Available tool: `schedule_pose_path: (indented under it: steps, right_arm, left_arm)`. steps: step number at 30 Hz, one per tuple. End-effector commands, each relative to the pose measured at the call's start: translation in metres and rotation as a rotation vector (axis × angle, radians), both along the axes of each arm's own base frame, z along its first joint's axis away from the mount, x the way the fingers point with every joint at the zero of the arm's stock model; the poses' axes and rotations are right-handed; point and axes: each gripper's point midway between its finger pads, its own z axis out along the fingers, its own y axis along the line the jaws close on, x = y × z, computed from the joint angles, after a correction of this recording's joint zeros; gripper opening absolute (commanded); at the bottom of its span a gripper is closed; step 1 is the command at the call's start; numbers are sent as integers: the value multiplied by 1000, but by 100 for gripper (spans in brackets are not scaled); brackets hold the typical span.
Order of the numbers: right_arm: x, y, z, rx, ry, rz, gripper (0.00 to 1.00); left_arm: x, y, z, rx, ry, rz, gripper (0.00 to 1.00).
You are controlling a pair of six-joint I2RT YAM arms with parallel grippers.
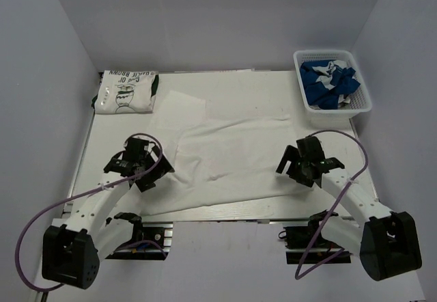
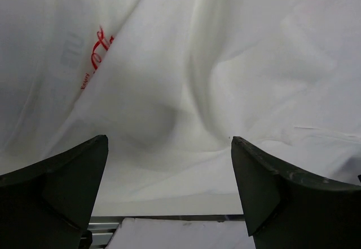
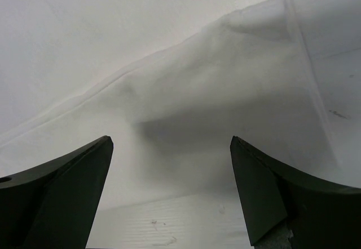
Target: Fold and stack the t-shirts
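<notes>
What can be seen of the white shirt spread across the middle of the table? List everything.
The white shirt is thin, soft cloth, lying unfolded and wrinkled on the table, with one sleeve reaching toward the far left. Its near hem runs along the table's near edge. The left wrist view shows red script on it. The left claw and right claw are open over it, one at each side; whether they touch the cloth cannot be told.

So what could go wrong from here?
The white shirt lies close to the near edge of the table; a pull toward the arms may drag it off.
It's creased mid-body, so a fold may come out uneven.
The right gripper is open at the hem and may miss it.
</notes>
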Motion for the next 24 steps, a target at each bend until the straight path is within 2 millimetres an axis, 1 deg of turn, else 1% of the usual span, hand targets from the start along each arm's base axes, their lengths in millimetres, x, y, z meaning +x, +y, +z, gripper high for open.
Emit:
schedule_pose_path:
  steps: [1, 2, 3, 4, 5, 6, 7, 8, 9, 10, 11, 12, 13, 14, 15, 16, 17, 18, 19, 20, 21, 22, 23, 24]
  right_arm:
    - [18, -6, 45, -58, -109, 36, 90]
    - [28, -7, 55, -63, -154, 29, 90]
    - [39, -8, 68, -71, -203, 22, 90]
    - [57, -4, 89, -65, -291, 38, 90]
    - [63, -3, 92, -71, -305, 46, 90]
    - [75, -6, 108, -88, -351, 31, 90]
    - [87, -4, 117, -107, -380, 42, 90]
    - [95, -6, 127, -115, -400, 31, 90]
    - [100, -9, 131, -133, -413, 17, 90]
    - [109, -9, 127, -151, -400, 12, 90]
    - [118, -6, 140, -149, -428, 18, 90]
    - [124, -3, 142, -143, -441, 26, 90]
    - [135, 1, 143, -143, -439, 40, 90]
    - [141, 5, 144, -135, -447, 56, 90]
    - [146, 6, 145, -131, -447, 55, 90]
    - [155, 14, 139, -120, -423, 82, 90]
    - [162, 17, 147, -122, -435, 96, 90]
    - [164, 17, 144, -121, -418, 97, 90]
    - [172, 20, 138, -130, -392, 111, 90]
    - [173, 20, 135, -134, -375, 109, 90]
    - [180, 20, 143, -134, -392, 108, 90]
    - [183, 19, 133, -146, -364, 110, 90]
    - [185, 19, 132, -147, -362, 109, 90]
    - [187, 19, 136, -152, -369, 114, 90]
  left_arm:
    - [30, -2, 48, -6, -157, 17, 100]
    - [41, -2, 56, 3, -191, 9, 100]
    - [57, -5, 74, -3, -243, 1, 100]
    - [74, -8, 84, 12, -307, -38, 100]
    - [90, -11, 90, 20, -319, -52, 100]
    - [100, -13, 94, 19, -325, -52, 100]
    - [111, -15, 97, 37, -345, -81, 100]
    - [129, -12, 112, 46, -375, -58, 100]
    - [141, -12, 98, 75, -322, -65, 100]
    - [153, -10, 99, 104, -321, -68, 100]
    - [173, -9, 116, 132, -351, -61, 100]
    - [190, 1, 99, 200, -309, -25, 100]
    - [210, 3, 112, 233, -345, -20, 100]
    - [225, 4, 113, 254, -364, -14, 100]
    - [238, 4, 113, 271, -371, -18, 100]
    - [262, -1, 107, 284, -366, -35, 100]
    - [276, 1, 105, 318, -371, -49, 100]
    - [288, 5, 101, 359, -361, -43, 100]
    - [299, 8, 98, 393, -351, -43, 100]
    - [321, 5, 116, 421, -399, -33, 100]
    - [332, 10, 81, 483, -321, -53, 100]
    - [354, 6, 98, 480, -370, -47, 100]
    - [365, 9, 92, 488, -360, -48, 100]
    - [369, 13, 80, 497, -317, -51, 100]
